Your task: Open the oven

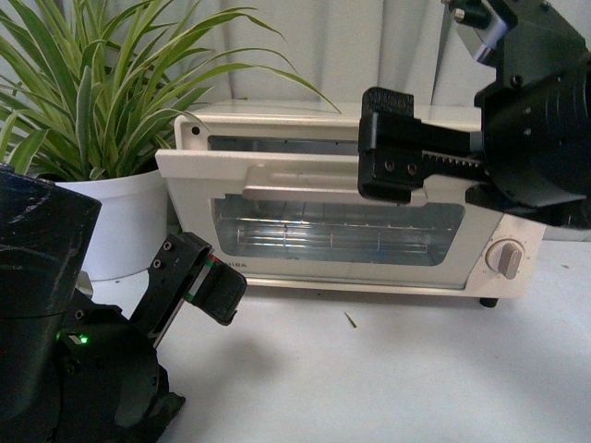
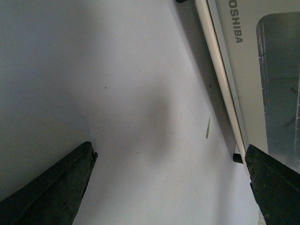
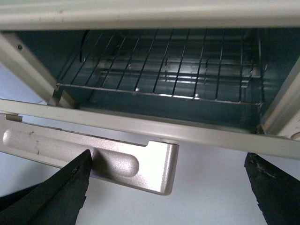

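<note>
While the cream-white boxy toaster oven (image 1: 369, 268) sits at the back of the white tabletop (image 1: 388, 378), just beside a striped-leaf plant in a white pot (image 1: 120, 217), its glass-windowed door (image 1: 332, 231) leans out at the top, a gap open above its upper edge. The right gripper (image 3: 166, 161) is spread wide across the end of the silvery bar handle (image 3: 112, 161), one finger (image 3: 65, 187) against it, the other clear; nothing's clamped. The wire rack (image 3: 159, 70) shows inside. The left gripper (image 2: 169, 150) hangs low, jaws wide and empty, bare table beneath. The letters "OSHIBA" (image 2: 236, 21) read along the door's lower corner.
</note>
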Tool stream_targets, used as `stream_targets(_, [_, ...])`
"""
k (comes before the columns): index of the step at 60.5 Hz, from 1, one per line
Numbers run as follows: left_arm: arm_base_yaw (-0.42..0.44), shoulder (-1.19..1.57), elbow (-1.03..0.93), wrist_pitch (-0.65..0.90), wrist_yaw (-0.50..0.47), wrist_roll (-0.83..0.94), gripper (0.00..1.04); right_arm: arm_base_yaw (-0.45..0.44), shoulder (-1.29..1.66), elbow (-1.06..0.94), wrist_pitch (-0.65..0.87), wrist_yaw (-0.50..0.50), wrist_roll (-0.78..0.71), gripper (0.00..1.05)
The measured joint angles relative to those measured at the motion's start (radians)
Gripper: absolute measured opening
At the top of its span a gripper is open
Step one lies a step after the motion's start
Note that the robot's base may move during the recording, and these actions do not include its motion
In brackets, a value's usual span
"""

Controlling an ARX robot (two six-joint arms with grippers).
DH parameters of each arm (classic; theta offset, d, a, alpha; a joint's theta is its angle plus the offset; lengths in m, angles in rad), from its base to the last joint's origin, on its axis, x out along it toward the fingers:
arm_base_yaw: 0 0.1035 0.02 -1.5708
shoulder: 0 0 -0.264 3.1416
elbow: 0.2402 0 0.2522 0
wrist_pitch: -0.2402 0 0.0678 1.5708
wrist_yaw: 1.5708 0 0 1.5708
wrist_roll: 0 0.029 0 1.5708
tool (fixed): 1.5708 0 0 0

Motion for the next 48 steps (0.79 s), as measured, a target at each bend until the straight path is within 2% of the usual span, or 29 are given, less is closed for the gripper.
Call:
stream_targets(18, [0.003,-0.002,0.0,-0.004,0.0,0.0,0.98,0.005,-0.06,-0.148,0.058,-0.072,-0.016,0.95])
stream_targets(30, [0.003,-0.005,-0.003,-0.004,0.0,0.002,0.98,-0.003,-0.152,-0.26,0.069,-0.078,-0.012,0.95])
stream_targets(48, [0.006,-0.013,-0.009,-0.012,-0.006,0.003,0.98,-0.029,-0.506,-0.509,0.078,-0.096,0.016,0.95])
